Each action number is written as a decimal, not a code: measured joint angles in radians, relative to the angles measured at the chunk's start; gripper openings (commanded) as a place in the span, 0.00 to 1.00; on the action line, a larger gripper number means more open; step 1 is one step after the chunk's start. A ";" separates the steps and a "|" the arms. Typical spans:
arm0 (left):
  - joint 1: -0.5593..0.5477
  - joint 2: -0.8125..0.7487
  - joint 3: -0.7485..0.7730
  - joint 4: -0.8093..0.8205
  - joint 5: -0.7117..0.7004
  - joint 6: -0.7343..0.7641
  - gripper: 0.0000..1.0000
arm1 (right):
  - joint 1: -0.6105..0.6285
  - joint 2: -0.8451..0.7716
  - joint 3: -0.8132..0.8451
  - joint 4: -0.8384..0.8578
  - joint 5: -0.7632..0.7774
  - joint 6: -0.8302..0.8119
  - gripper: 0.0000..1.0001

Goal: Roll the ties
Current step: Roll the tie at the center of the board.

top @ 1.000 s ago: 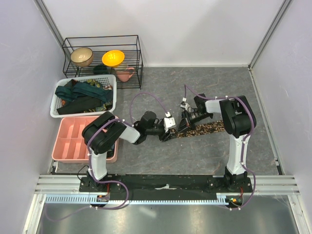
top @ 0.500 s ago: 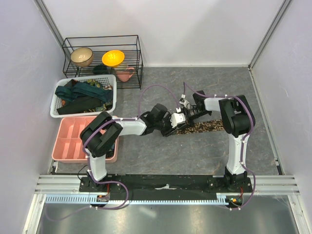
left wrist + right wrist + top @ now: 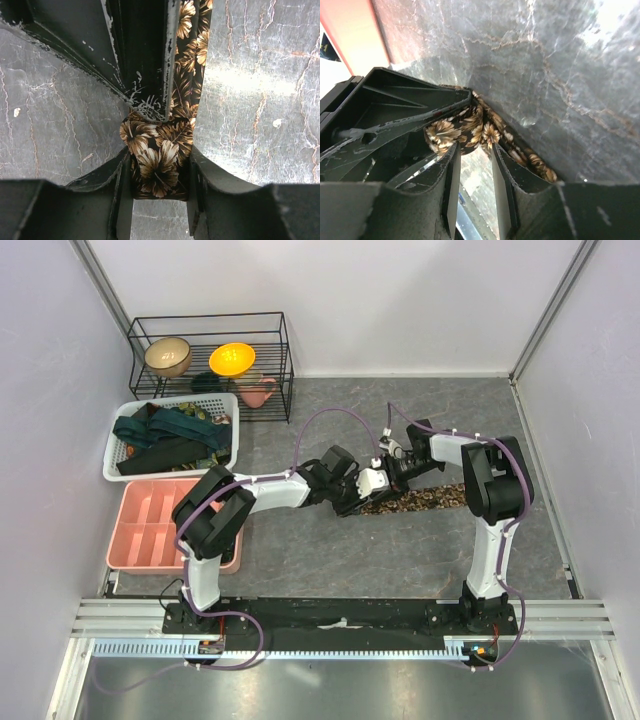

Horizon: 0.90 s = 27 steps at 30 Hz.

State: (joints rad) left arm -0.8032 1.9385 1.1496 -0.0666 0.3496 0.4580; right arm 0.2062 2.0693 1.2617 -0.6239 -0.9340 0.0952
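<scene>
From above, at mid-table, my left gripper (image 3: pixel 352 498) and right gripper (image 3: pixel 393 478) meet over the brown, tan-flowered fabric necktie (image 3: pixel 425 500), whose flat strip trails toward the right edge. Left wrist: my left fingers (image 3: pixel 199 172) clamp its coiled end so the roll holds tight. Right wrist: my right fingers (image 3: pixel 451 185) stand at the coil, narrowly apart; I cannot tell whether they pinch it.

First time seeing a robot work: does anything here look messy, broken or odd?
Nothing spilled or broken. The brown floral tie is only part rolled, its coil pinched by the left gripper. The dark cloths lie heaped untidily in the white basket. Its fingers look scuffed.
</scene>
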 measured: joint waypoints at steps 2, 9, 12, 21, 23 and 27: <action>-0.001 0.003 0.009 -0.013 -0.001 0.003 0.15 | 0.000 -0.002 0.000 -0.010 -0.004 0.000 0.43; -0.004 0.010 0.025 -0.037 -0.002 0.012 0.15 | 0.002 -0.016 0.002 0.006 -0.042 0.056 0.45; -0.004 0.011 0.028 -0.041 -0.002 0.014 0.15 | 0.006 -0.017 0.002 0.032 -0.043 0.087 0.45; -0.009 0.015 0.038 -0.056 -0.008 0.023 0.15 | 0.019 -0.019 0.002 0.061 -0.066 0.121 0.50; -0.009 0.016 0.039 -0.058 -0.008 0.024 0.15 | 0.021 -0.023 0.002 0.062 -0.068 0.122 0.50; -0.009 0.016 0.041 -0.060 -0.008 0.025 0.15 | 0.030 -0.024 -0.003 0.064 -0.060 0.120 0.40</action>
State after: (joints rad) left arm -0.8124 1.9545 1.1904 -0.1261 0.3416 0.4828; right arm 0.2359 2.0449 1.2591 -0.5602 -0.9939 0.2150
